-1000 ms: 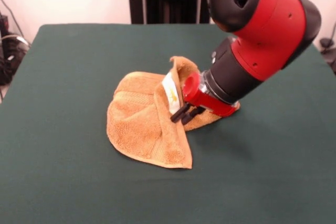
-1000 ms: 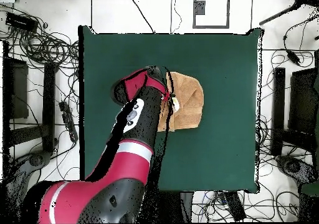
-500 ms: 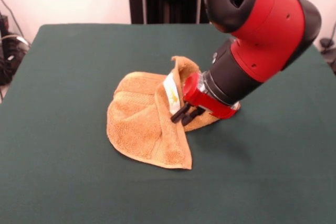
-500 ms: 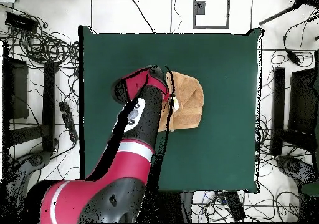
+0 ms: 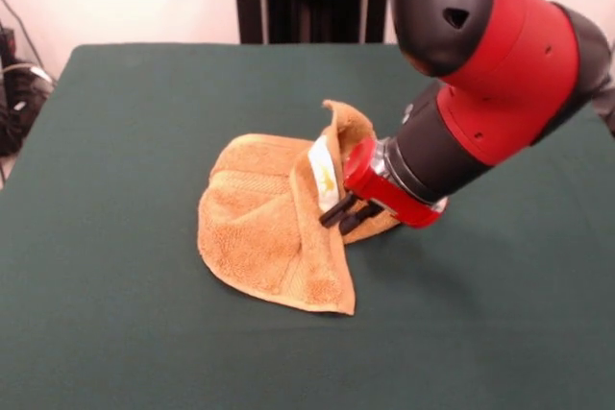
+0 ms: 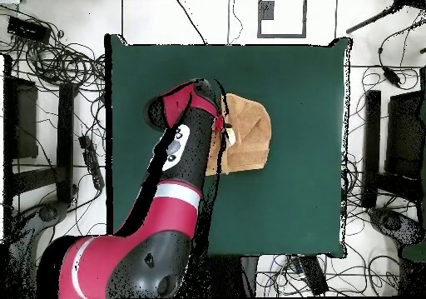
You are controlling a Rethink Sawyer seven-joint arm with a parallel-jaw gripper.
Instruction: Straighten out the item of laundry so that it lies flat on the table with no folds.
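We see the gripper (image 5: pixel 344 215) low over the middle of the table (image 5: pixel 125 112), its two black fingers (image 5: pixel 335 210) close together and pinching a raised fold of the orange-tan hand towel (image 5: pixel 264 228). The pinched fold stands up off the cloth as a peak, with the small white tag (image 5: pixel 325 172) showing on it right beside the red wrist collar. The red and black arm (image 5: pixel 490 74) comes down from the far side of the table at a slant.

The rest of the towel lies crumpled on the green cloth, folded over itself, with a woven stripe band running along the flap that ends in a pointed corner toward the near edge. Most of the towel shows from under the arm.

In the overhead view we find the towel (image 6: pixel 248 134) near the centre of the table (image 6: pixel 299 204), well apart from every edge, and the arm (image 6: pixel 179 171) covering its side nearest the gripper (image 6: pixel 223 132).
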